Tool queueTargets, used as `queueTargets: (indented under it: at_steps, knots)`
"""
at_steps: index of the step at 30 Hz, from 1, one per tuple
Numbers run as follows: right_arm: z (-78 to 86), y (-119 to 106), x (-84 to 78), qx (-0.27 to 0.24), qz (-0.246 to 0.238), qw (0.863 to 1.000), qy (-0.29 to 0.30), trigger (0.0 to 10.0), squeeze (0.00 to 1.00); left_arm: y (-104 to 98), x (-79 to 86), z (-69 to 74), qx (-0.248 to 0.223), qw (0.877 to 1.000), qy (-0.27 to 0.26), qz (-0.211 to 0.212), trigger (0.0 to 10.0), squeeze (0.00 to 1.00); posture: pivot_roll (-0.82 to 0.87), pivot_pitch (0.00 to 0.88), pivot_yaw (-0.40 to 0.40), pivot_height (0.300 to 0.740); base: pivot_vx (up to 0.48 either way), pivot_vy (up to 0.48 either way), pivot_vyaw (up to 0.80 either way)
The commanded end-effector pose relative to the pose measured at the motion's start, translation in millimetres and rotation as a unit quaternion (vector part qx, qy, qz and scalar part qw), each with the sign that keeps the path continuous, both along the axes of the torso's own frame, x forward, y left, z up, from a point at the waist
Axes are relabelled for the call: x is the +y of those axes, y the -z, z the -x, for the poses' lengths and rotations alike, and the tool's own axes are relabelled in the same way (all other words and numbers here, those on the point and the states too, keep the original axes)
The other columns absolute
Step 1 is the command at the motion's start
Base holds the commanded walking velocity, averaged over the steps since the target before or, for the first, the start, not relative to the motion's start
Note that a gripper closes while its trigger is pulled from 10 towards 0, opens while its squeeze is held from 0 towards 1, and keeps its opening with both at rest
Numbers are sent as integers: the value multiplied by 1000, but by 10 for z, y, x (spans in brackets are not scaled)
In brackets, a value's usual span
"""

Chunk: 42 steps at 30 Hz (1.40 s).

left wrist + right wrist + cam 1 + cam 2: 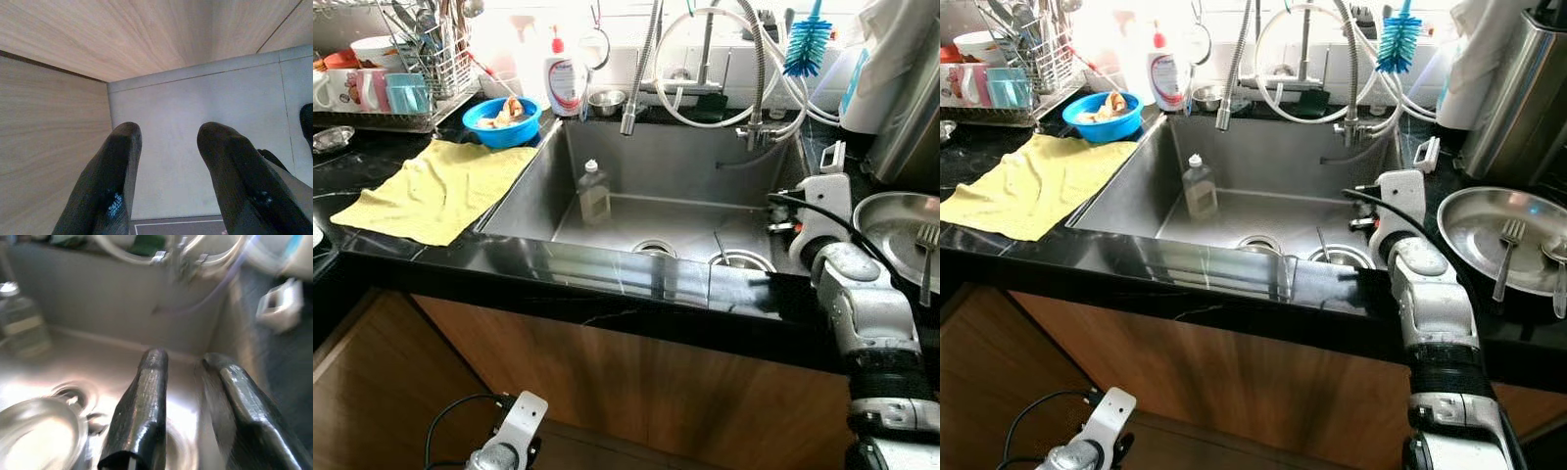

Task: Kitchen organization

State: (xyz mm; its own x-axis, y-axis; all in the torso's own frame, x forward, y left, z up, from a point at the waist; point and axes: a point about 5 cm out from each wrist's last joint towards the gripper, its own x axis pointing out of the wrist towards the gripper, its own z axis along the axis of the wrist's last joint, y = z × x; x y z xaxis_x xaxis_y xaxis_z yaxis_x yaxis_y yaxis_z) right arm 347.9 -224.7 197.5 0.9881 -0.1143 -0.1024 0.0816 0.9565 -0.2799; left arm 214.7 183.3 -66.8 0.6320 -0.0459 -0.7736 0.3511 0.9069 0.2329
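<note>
left eye view: unreadable soap bottle [565,78] label

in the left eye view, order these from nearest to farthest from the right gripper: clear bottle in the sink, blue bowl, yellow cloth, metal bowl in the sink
The right gripper reaches over the sink's right edge, fingers apart.
1. Metal bowl, in the sink bottom just below the gripper.
2. Clear bottle, standing in the sink's left part.
3. Blue bowl, on the counter at the sink's back left corner.
4. Yellow cloth, spread on the counter, farther left.
</note>
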Motion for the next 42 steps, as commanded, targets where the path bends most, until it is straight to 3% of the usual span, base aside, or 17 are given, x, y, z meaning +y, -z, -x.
queueTargets:
  at_steps: [1,8,10,11,16,17,18,25,28,32,34,36,37,42]
  knots:
    - [52,-141,14,-24,57,998,19,10000,0,-12,59,-10,3,1000,-2,-7,10000,0,-121,0,57,740,0,0,0]
    - [303,-211,67,-25,159,986,33,10000,0,-4,55,1,5,1000,-1,-6,10000,0,-128,0,60,740,0,0,0]
    - [373,-195,69,-18,178,983,37,10000,55,-4,55,1,5,1000,-1,-6,10000,0,-129,0,59,740,0,0,0]
    - [447,-184,68,-13,191,981,46,10000,1000,-4,55,1,6,1000,-1,-6,10000,0,-130,0,60,740,0,0,0]
    - [633,-126,8,10,247,966,74,10000,1000,0,49,5,7,1000,0,-6,10000,0,-139,0,63,740,0,0,0]
    - [683,-94,-7,20,258,963,78,10000,941,1,45,7,7,1000,1,-6,10000,0,-141,0,64,740,0,0,0]
    - [775,-34,-26,40,275,957,86,10000,0,5,38,10,8,1000,2,-6,10000,0,-143,0,63,740,0,0,0]
    - [997,57,-61,53,275,952,126,10000,0,11,25,17,11,1000,4,-5,10000,0,-142,0,62,740,0,0,0]
    - [1045,7,8,-5,212,966,149,10000,0,15,28,25,13,1000,6,-6,10000,0,-147,0,65,740,0,0,0]
    - [1056,-20,67,-22,209,965,155,10000,0,20,33,34,15,1000,5,-7,10000,0,-143,0,65,740,0,0,0]
    - [1073,10,112,-22,144,973,180,10000,0,30,46,53,17,1000,4,-9,10000,0,-140,0,65,740,0,0,0]
    - [1088,12,122,-28,119,973,194,10000,0,33,53,60,18,1000,4,-10,10000,0,-141,0,66,740,0,0,0]
    - [1121,45,139,-36,70,974,214,10000,0,40,64,74,20,1000,3,-12,10000,0,-139,0,66,740,0,0,0]
    - [1140,107,223,-36,16,978,207,10000,0,51,82,98,24,1000,1,-14,10000,0,-139,0,66,740,0,0,0]
